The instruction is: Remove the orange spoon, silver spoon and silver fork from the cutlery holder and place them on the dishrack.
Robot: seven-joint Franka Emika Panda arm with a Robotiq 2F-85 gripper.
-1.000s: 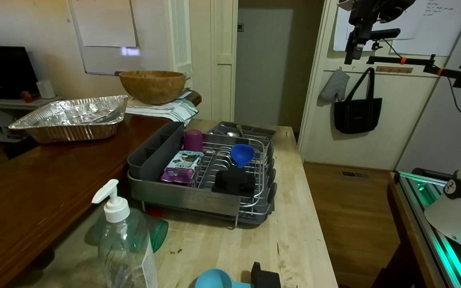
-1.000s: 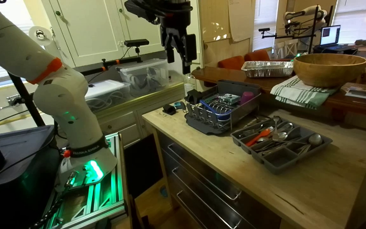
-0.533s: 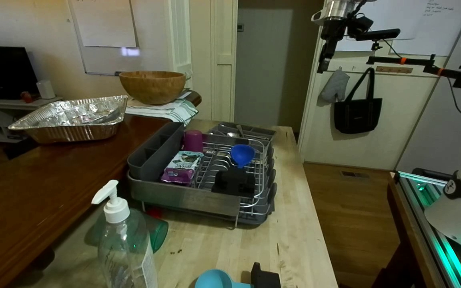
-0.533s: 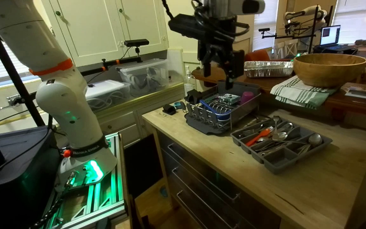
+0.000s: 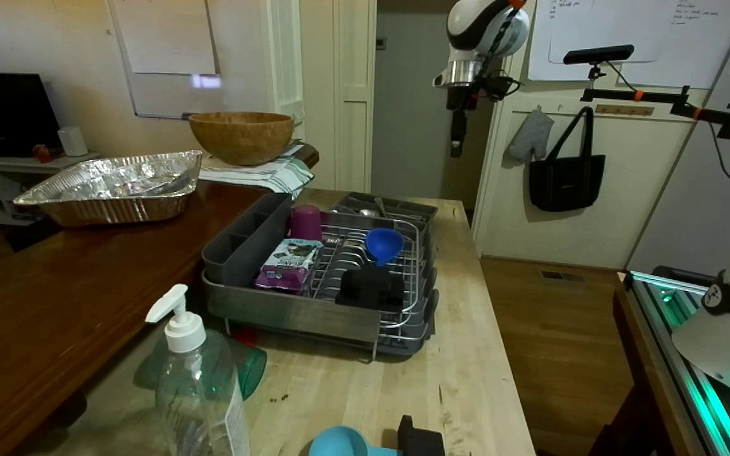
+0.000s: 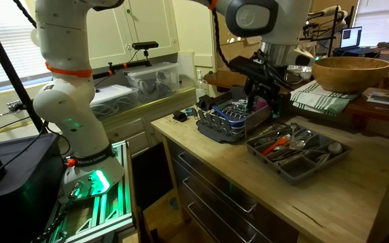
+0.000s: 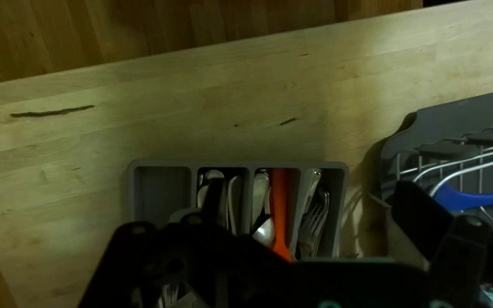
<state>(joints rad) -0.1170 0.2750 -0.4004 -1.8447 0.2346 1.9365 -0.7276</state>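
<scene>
The grey cutlery holder (image 6: 297, 167) lies on the wooden counter beside the dishrack (image 6: 259, 116). The orange spoon (image 6: 275, 145) lies in a compartment of the holder; in the wrist view the orange spoon (image 7: 279, 201) lies beside a silver spoon (image 7: 265, 232). A silver fork (image 7: 313, 224) lies in the right end compartment there. Another fork (image 6: 293, 130) lies across the cutlery. My gripper (image 6: 263, 101) is open and empty, in the air near the dishrack's end and above the holder's far side. The wrist view shows its fingers (image 7: 315, 209) spread wide. The spoon's bowl end is partly hidden by the gripper.
In an exterior view the dishrack (image 5: 301, 313) holds a purple cup (image 5: 306, 223), a packet (image 5: 289, 263), a blue utensil (image 5: 384, 245) and a black object (image 5: 371, 288). A soap bottle (image 5: 197, 392) stands nearby. A wooden bowl (image 6: 349, 72) and foil pan (image 5: 111, 190) sit on the raised ledge.
The arm has swung across and lowered, bringing the open gripper from high by the cabinets, past the dishrack, toward the cutlery holder. The cutlery and dishrack contents look unmoved.
</scene>
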